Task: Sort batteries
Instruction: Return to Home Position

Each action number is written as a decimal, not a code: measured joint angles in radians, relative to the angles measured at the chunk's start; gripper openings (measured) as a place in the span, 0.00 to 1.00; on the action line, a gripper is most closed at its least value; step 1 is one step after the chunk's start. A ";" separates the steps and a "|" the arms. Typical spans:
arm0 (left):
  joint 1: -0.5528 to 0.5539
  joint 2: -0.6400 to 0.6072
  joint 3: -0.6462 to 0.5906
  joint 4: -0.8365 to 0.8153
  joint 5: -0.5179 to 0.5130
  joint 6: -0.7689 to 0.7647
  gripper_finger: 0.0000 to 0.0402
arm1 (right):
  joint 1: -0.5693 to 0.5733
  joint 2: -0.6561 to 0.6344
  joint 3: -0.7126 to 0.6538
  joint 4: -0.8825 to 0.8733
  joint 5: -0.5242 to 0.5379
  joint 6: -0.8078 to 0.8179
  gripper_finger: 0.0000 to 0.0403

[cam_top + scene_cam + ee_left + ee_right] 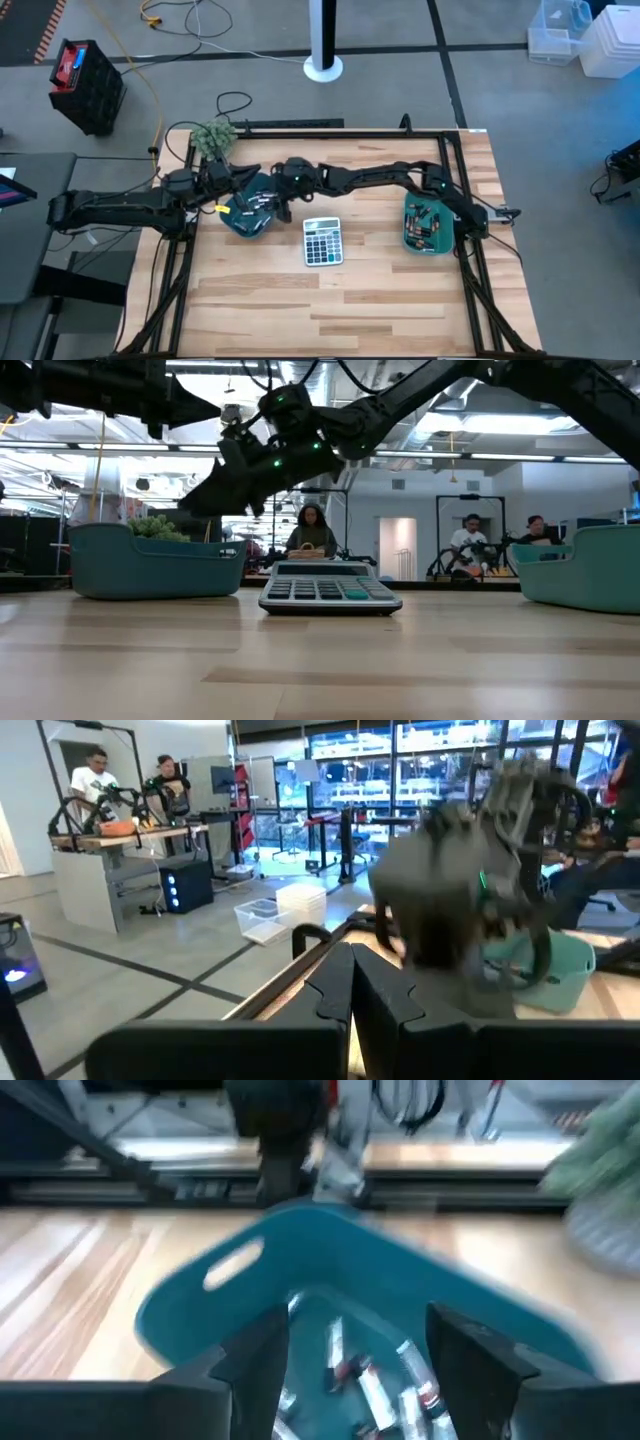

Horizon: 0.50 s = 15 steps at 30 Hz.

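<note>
Two teal trays sit on the wooden table. The left tray [248,212] holds several small silvery and dark batteries [372,1380], lying loose on its floor. The right tray [428,226] holds more batteries [426,218]. My right gripper [365,1342] reaches across the table and hangs open above the left tray [300,1270], its fingers either side of the batteries and clear of them. It shows dark above that tray in the low view [235,480]. My left gripper [350,975] is shut and empty, beside the left tray's far-left side [232,182].
A grey calculator [322,241] lies between the trays, near the table's middle. A small green plant [213,136] stands at the far left corner behind the left tray. The near half of the table [330,310] is bare wood. People sit in the room beyond.
</note>
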 joint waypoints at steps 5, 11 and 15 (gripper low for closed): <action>0.000 0.000 0.000 -0.022 -0.002 0.000 0.00 | -0.019 -0.080 -0.092 0.102 0.000 -0.004 0.54; 0.000 0.000 0.000 -0.047 -0.005 -0.001 0.00 | -0.057 -0.242 -0.392 0.407 -0.001 0.011 0.35; 0.000 0.000 0.000 -0.054 -0.005 -0.002 0.00 | -0.093 -0.367 -0.600 0.545 0.006 0.022 0.20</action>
